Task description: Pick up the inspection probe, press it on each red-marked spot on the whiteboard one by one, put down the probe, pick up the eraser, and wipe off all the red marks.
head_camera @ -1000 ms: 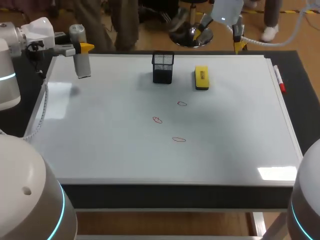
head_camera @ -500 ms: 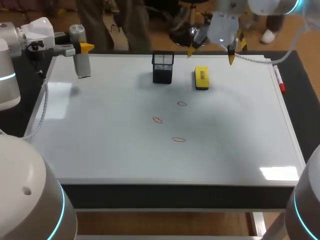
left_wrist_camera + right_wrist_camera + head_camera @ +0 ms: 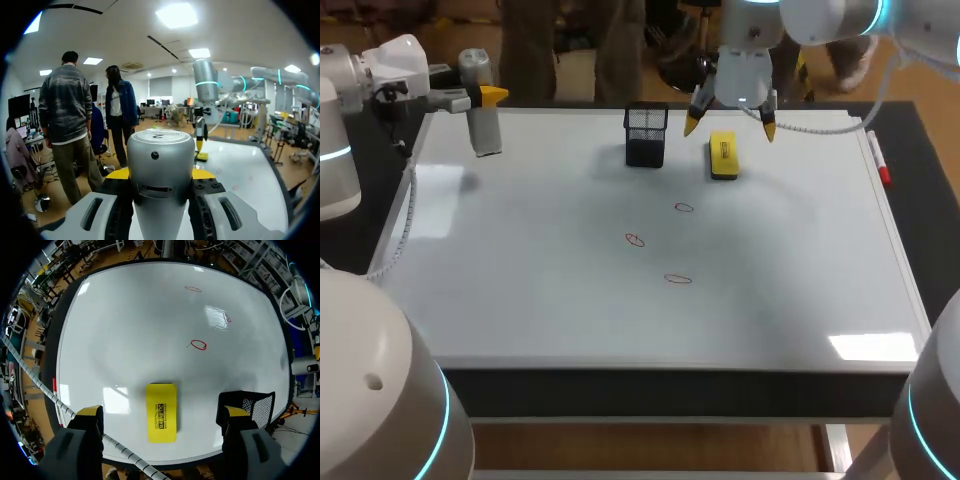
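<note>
your left end effector (image 3: 160,175) is clamped on the inspection probe (image 3: 481,122), a grey cylinder held upright between both fingers, clear of the surface over the whiteboard's (image 3: 520,290) far left corner. parked out there, it looks set aside to leave the middle free.

your right end effector (image 3: 730,124) hangs over the yellow eraser (image 3: 161,412) with its fingers spread wide and nothing in them. the wrist view shows one yellow tip on each side of the eraser, neither touching it. that reads as a line-up for a grasp across its narrow width.

the eraser lies flat near the whiteboard's far edge, just beside the black mesh pen holder (image 3: 646,135). nothing sticks up above the holder's rim, and i can't see its floor.

three red marks wait in the middle: the far one (image 3: 684,208), the middle one (image 3: 635,240) and the near one (image 3: 678,279). none is wiped. a red marker (image 3: 878,158) lies along the whiteboard's right edge, well out of the way.
</note>
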Motion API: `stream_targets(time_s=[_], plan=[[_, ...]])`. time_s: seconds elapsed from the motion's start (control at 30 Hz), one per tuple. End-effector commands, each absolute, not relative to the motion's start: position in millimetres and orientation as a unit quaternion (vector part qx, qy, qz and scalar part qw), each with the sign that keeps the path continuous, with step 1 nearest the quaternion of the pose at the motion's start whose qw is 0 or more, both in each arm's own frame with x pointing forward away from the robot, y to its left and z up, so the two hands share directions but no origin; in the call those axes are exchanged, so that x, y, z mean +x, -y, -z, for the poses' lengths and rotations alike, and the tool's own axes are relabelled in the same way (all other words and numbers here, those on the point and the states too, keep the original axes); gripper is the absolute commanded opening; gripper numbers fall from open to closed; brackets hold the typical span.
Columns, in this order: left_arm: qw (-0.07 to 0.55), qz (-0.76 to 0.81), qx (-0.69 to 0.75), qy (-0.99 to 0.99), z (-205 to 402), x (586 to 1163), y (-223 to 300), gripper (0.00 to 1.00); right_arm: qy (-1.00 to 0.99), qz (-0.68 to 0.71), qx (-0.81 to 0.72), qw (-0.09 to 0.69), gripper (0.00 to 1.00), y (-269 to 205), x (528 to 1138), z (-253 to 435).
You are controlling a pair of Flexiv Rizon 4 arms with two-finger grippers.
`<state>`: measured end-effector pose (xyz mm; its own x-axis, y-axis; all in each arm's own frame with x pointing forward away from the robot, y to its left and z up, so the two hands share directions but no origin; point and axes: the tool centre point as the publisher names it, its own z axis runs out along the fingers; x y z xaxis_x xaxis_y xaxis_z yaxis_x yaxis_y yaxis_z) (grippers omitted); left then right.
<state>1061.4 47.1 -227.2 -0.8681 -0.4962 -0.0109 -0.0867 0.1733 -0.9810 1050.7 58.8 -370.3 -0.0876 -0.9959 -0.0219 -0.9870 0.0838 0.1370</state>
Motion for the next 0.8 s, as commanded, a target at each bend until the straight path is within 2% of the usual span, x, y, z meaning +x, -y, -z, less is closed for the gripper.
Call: stream_targets(time_s=[0.03, 0.8], plan=[[0.168, 0.613, -0.195, -0.747, 226.6, 1061.1, -46.8, 0.0, 0.732, 0.061, 0.677, 0.049, 1.0, -60.3, 1056.9, 381.7], [0.168, 0.613, -0.195, -0.747, 226.6, 1061.1, -46.8, 0.0, 0.73, 0.065, 0.677, 0.064, 1.0, -67.5, 1064.7, 417.3]])
